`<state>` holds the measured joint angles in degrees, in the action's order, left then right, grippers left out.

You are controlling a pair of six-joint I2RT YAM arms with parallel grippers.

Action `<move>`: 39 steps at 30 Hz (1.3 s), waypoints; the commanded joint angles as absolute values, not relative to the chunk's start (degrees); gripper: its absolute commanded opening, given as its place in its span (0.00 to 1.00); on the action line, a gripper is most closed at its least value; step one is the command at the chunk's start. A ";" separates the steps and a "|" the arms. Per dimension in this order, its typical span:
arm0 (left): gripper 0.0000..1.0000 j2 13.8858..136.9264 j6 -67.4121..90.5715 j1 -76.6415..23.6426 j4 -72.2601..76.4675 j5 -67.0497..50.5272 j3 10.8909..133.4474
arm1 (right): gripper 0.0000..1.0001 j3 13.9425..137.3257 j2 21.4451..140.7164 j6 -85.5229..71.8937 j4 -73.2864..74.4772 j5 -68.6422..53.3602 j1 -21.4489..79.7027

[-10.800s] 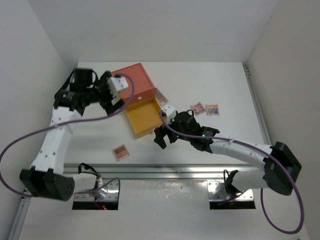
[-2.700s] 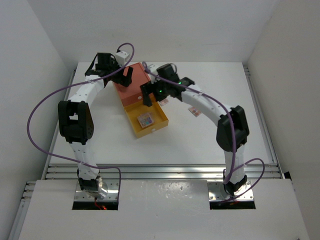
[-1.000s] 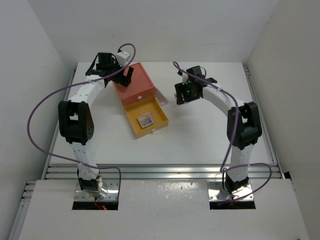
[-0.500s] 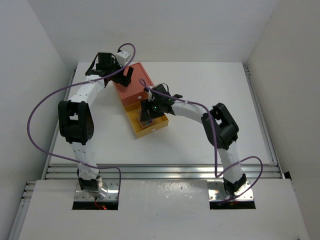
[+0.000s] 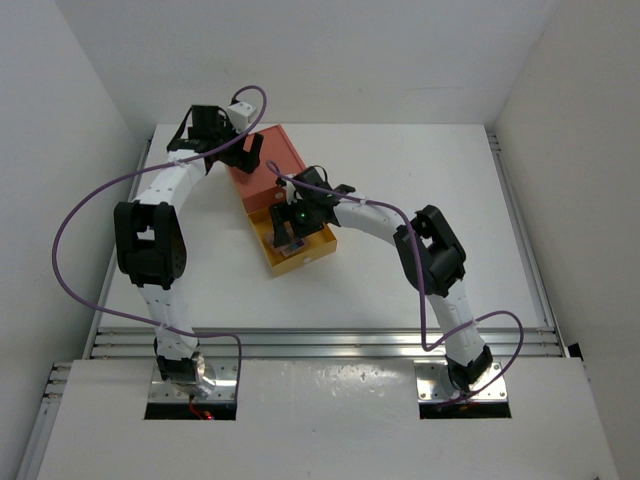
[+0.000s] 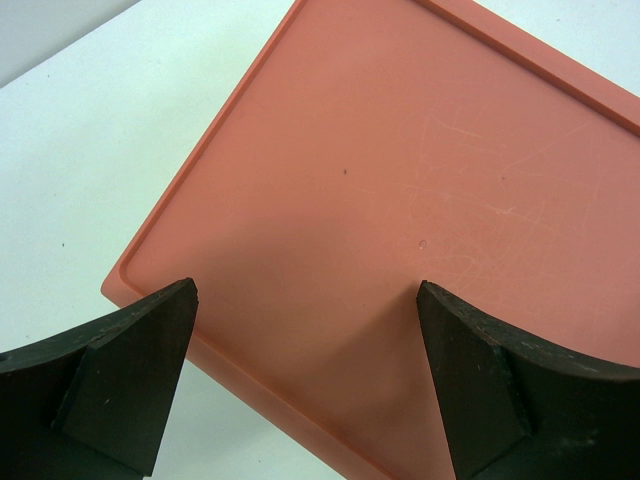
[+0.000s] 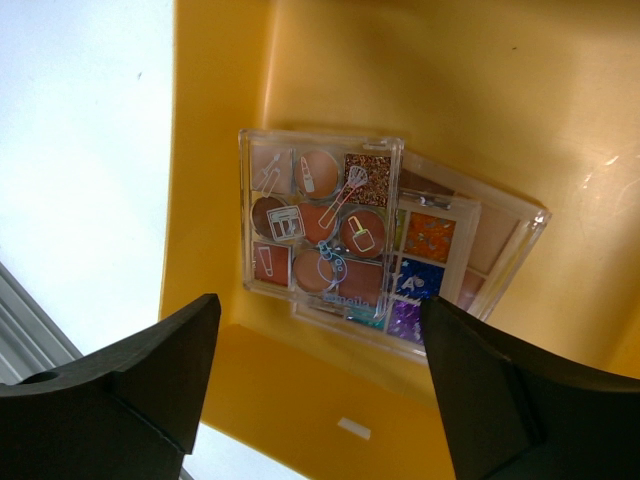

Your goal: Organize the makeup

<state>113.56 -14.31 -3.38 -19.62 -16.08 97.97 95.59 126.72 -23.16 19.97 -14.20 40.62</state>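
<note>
A: Left side first. What is the left end effector (image 6: 305,330) doing?

B: It is spread wide and empty. Its fingers straddle a corner of the orange-red box (image 6: 400,190) directly beneath it. It is probably bracing the box so the drawer stays put. I cannot tell if it makes contact.

A: Right side?

B: The right end effector (image 7: 320,310) is parted and holds nothing. Straight below it, in the yellow drawer (image 7: 400,80), the tan palette (image 7: 320,225) lies offset on the multicoloured palette (image 7: 440,270). It looks freshly released.

A: Versus one second ago?

B: That arm was off over the worktop (image 5: 450,160), and the drawer held two palettes. Now it holds three.
</note>
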 commanded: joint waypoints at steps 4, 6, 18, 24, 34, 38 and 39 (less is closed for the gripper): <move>0.97 114.79 -14.59 -2.29 -21.97 -15.73 97.91 | 0.83 99.14 124.19 -20.57 21.44 -15.12 40.96; 0.97 114.79 -14.59 -2.29 -21.97 -15.73 97.91 | 0.83 100.27 123.40 -20.13 22.32 -14.94 41.04; 0.97 113.74 -14.59 -1.76 -21.97 -15.73 97.91 | 0.80 107.84 119.97 -21.63 19.60 -8.36 28.75; 0.97 113.73 -15.29 -1.23 -21.97 -13.80 97.38 | 0.80 114.52 129.18 -15.74 26.89 -5.72 23.73; 0.97 113.73 -16.35 -0.18 -23.73 -12.57 96.33 | 0.80 117.15 138.59 -11.70 25.74 -4.47 23.47; 0.97 113.73 -16.35 -0.18 -23.73 -12.05 96.33 | 0.80 114.62 139.31 -8.80 24.52 -7.20 25.04; 0.97 113.73 -16.35 -0.18 -23.73 -12.04 96.33 | 0.80 113.57 139.05 -8.27 24.35 -7.73 25.31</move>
